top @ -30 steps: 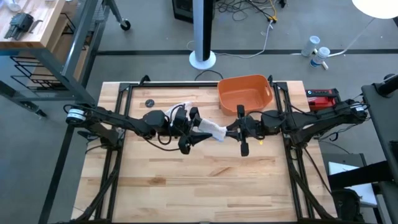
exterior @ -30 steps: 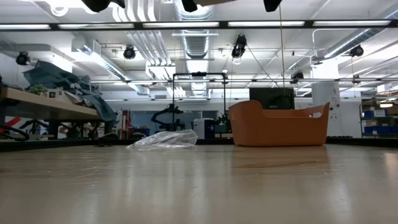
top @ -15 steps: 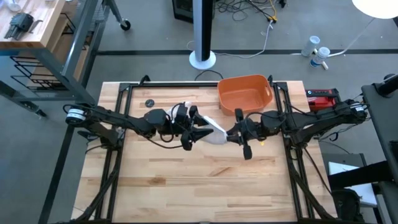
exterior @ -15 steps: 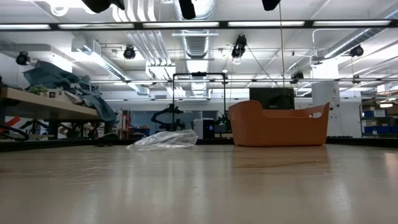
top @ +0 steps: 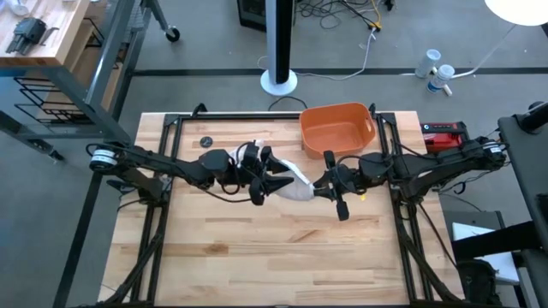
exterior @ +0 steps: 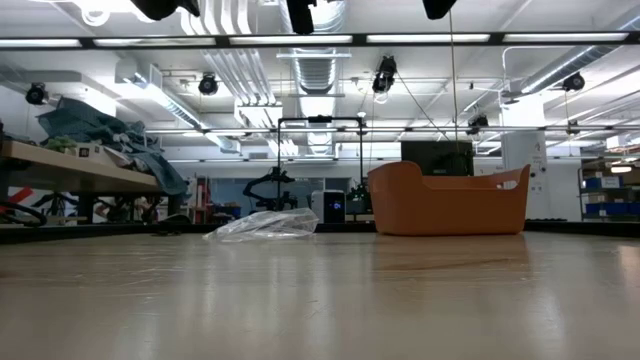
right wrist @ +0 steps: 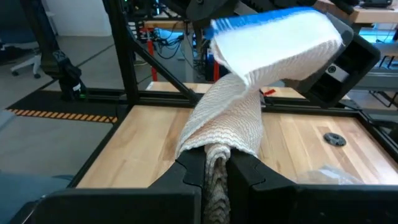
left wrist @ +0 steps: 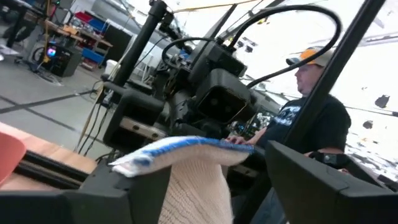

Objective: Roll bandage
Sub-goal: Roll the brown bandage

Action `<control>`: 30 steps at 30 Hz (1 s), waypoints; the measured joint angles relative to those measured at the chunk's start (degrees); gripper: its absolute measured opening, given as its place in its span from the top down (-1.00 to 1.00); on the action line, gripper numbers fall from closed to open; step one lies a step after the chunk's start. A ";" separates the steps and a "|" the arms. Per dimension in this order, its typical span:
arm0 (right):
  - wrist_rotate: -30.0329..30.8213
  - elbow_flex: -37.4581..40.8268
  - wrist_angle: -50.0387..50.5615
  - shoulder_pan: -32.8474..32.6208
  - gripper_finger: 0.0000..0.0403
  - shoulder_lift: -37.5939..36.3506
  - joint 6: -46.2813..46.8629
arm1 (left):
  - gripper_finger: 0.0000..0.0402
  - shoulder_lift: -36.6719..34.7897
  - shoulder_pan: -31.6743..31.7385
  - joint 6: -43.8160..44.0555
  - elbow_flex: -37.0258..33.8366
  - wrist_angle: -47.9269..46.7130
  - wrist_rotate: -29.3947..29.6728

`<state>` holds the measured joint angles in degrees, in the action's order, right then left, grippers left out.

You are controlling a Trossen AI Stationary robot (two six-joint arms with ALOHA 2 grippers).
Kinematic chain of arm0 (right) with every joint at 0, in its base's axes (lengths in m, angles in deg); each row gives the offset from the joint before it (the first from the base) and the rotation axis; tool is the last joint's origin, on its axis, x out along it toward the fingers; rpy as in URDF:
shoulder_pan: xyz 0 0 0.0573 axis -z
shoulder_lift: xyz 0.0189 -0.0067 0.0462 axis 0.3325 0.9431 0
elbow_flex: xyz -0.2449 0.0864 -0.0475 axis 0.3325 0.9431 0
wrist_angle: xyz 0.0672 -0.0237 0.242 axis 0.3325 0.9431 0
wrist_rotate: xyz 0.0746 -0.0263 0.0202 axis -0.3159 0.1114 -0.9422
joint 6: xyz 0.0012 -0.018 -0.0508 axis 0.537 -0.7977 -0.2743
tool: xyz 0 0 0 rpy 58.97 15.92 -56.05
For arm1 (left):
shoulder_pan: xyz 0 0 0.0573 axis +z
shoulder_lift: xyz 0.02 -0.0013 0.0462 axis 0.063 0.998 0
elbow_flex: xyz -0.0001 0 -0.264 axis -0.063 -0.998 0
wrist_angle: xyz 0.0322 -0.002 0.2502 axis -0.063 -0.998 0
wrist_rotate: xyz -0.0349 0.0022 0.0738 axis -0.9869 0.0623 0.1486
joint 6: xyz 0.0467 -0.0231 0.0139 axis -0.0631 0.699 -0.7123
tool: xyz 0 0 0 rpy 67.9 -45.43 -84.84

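The off-white bandage [top: 295, 183] hangs in the air between my two grippers, above the middle of the table. Its rolled end [right wrist: 273, 43], which has a blue edge, is loose at my left gripper's open fingers. From there the strip narrows and twists down toward my right gripper [top: 318, 186], which is shut on its other end. The orange tub [top: 336, 128] stands at the table's far edge, behind the right gripper. In the low view only dark arm parts show at the top edge. My left gripper is open at the bandage's rolled end [left wrist: 186, 152], coming about level from the table's left. The roll is lifted clear of the table. My right gripper pinches the strip's bunched, twisted end [right wrist: 214, 155] between its two fingers [right wrist: 186, 174], coming level from the table's right. The strip rises from them to the roll, clear of the table.
A crumpled clear plastic wrapper [exterior: 265, 225] lies on the table at the far side, left of the tub [exterior: 448, 198]. A small black disc [top: 206, 141] lies far left. A person [left wrist: 311, 118] stands beyond the table's right side. The near half of the tabletop [top: 282, 257] is bare wood.
My left gripper has rolled a little about its own pointing line. The strip between the two grippers now looks more twisted and less flat than before. Both hands stay in place but only the right keeps hold; the left is opening.
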<state>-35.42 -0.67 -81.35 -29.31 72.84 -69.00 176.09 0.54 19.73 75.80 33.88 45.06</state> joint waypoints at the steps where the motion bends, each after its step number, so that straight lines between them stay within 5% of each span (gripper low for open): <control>1: 0.06 0.00 0.02 0.00 0.90 0.00 -0.02 | -0.31 0.00 0.01 -0.01 0.00 -0.29 0.33; 8: 0.06 -0.02 0.15 0.00 0.90 -0.11 0.00 | -0.48 -3.03 0.56 -0.11 -0.07 -5.96 1.19; 30: -5.36 -0.07 -0.48 -0.39 0.90 -1.21 0.53 | -0.45 -8.61 0.87 -6.38 -0.11 -19.40 4.18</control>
<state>-40.78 -0.73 -81.83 -29.71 71.63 -68.47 167.48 1.42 13.35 75.69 14.48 49.24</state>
